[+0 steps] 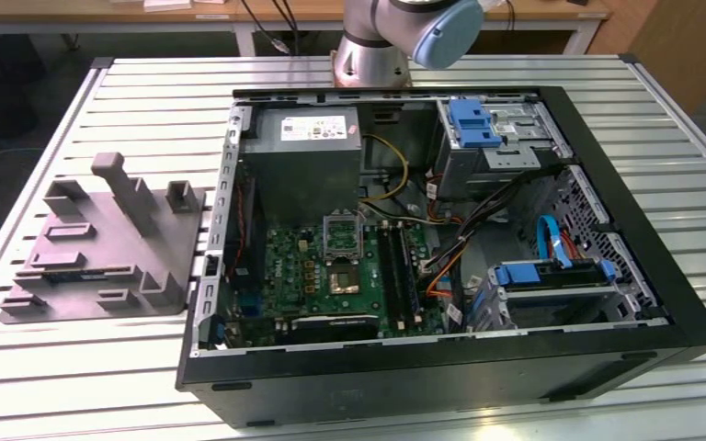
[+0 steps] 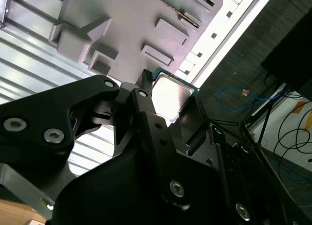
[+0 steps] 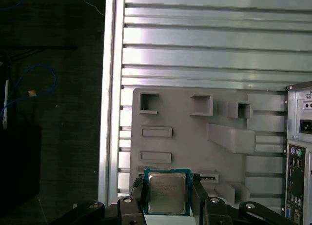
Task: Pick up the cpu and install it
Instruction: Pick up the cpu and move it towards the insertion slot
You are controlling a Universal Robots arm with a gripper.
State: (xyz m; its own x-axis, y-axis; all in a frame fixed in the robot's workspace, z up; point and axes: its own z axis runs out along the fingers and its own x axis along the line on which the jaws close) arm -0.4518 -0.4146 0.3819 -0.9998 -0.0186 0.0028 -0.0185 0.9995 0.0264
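Observation:
In both wrist views my gripper (image 3: 167, 198) (image 2: 169, 107) is shut on the cpu (image 3: 167, 193) (image 2: 170, 92), a thin square chip with a pale metal top and a green rim. A black finger presses on each of two opposite edges. It hangs in the air above the grey-purple fixture (image 3: 195, 132) (image 2: 131, 20), which lies on the slatted table. In the exterior view the fixture (image 1: 96, 248) is at the left, and the open computer case (image 1: 684, 322) holds the green motherboard with its dark square socket (image 1: 343, 274).
The arm's base (image 1: 371, 55) stands behind the case. Inside the case are a grey power supply (image 1: 310, 156), drive bays with blue tabs (image 1: 473, 124) and loose cables (image 1: 451, 262). The table's metal edge (image 3: 109, 88) borders dark floor with cables (image 2: 234, 95).

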